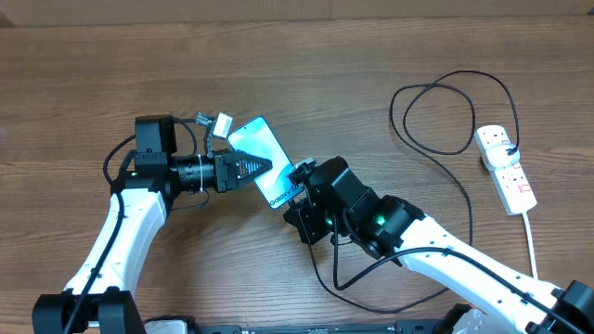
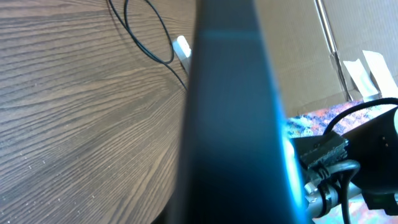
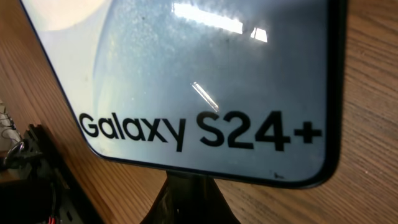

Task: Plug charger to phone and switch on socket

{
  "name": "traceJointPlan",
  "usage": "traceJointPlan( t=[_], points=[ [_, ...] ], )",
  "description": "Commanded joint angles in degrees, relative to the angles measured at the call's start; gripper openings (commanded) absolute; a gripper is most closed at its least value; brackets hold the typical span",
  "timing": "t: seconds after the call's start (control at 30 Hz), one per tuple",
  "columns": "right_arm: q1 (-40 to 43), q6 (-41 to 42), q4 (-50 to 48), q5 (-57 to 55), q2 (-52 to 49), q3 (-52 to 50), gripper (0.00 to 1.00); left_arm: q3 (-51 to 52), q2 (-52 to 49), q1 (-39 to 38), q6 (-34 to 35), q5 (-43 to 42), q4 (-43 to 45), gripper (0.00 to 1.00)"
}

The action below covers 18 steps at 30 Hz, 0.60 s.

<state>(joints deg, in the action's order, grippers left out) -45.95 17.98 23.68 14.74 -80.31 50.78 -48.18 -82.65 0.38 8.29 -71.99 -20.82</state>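
Observation:
The phone (image 1: 260,141) is tilted up off the table, screen lit, its "Galaxy S24+" end toward my right arm. My left gripper (image 1: 265,165) is shut on the phone's side. In the left wrist view the phone (image 2: 230,112) shows edge-on and fills the middle. My right gripper (image 1: 299,178) is shut and sits against the phone's lettered end. Its dark finger (image 3: 189,199) touches the bottom edge of the phone (image 3: 199,74). The charger (image 1: 469,199) runs from the socket (image 1: 506,167) in loops across the table to my right gripper. Its connector is hidden.
The socket lies at the far right with a red switch (image 1: 522,189) and a thick white cord (image 1: 533,243) running to the front edge. The small white and grey piece (image 1: 219,123) by the phone is the camera on my left gripper. Charger loops (image 1: 436,102) lie at the back right.

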Motion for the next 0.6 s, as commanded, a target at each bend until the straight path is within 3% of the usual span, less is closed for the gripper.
traceJointPlan(
  t=[0.0,0.57],
  points=[
    [0.7,0.5,-6.0,-4.2,0.7,6.4,0.04,1.3,0.0,-2.4,-1.9,-7.3,-2.3,0.04],
    [0.6,1.6,-5.1,-4.2,0.7,6.4,0.04,1.3,0.0,-2.3,-1.5,-6.9,-1.2,0.04]
  ],
)
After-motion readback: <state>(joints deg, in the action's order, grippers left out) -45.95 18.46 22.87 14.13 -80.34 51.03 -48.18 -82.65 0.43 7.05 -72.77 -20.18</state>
